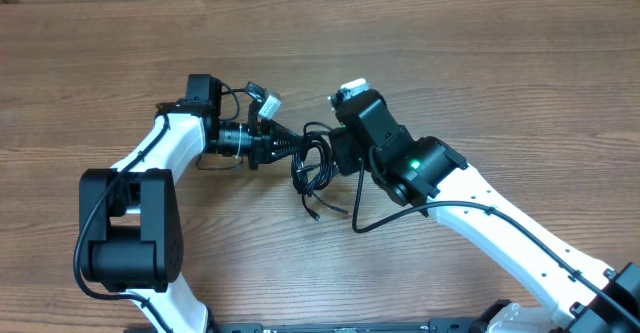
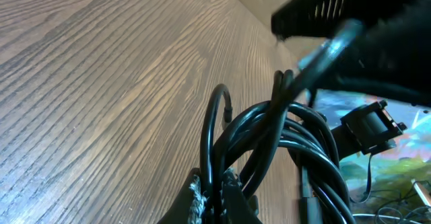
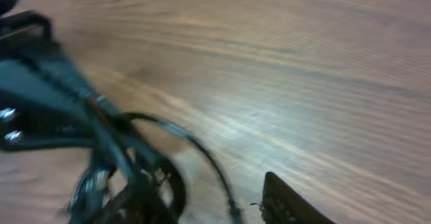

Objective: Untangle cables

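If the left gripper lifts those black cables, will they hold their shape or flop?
Probably floppy: the cables hang in loose, curving loops with ends dangling above the table. Likely light, being thin cords. Strands cross near the left gripper, so they may lift as one clump.

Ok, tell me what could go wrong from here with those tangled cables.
The left fingers are shut on several strands of the thin black cables at once, so pulling may tighten the tangle. The right fingers sit near the left ones at the same bundle, and that wrist view is blurred, so a collision or missed grasp seems possible. The loose plug end hanging above the wooden table could snag.
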Robot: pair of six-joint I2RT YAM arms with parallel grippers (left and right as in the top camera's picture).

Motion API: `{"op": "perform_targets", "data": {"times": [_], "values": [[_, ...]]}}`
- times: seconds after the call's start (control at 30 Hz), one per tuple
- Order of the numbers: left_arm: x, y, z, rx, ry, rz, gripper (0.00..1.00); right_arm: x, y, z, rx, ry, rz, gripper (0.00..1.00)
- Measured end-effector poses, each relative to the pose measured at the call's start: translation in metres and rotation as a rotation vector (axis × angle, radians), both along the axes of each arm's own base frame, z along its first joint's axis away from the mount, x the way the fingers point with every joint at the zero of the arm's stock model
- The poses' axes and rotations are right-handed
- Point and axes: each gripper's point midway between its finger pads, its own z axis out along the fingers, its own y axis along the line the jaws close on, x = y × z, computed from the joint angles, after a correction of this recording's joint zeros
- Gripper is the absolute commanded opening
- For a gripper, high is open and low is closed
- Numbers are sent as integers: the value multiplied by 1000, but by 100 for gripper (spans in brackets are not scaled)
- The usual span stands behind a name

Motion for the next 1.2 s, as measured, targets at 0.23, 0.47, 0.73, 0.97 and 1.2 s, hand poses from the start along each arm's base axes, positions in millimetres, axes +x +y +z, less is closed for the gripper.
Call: {"op": "perform_targets", "data": {"times": [0.23,0.47,0.73,0.97,1.2], "values": [[0,0,1,-7,3,-1,4,7,-14,-1,-52,-39,-69,22],[0,-1,2,-11,2,-2,4,14,-33,-9,-168,-73,-138,4],[0,0,0,-1,3,0,4,26,-98,6,-511,-213,-313,4],[0,1,-2,14,2,2,4,29,-108,16,-567,-261,-354,4],[1,1,-4,23,1,4,4,0,-89,-23,-486,-36,-185,33]]}}
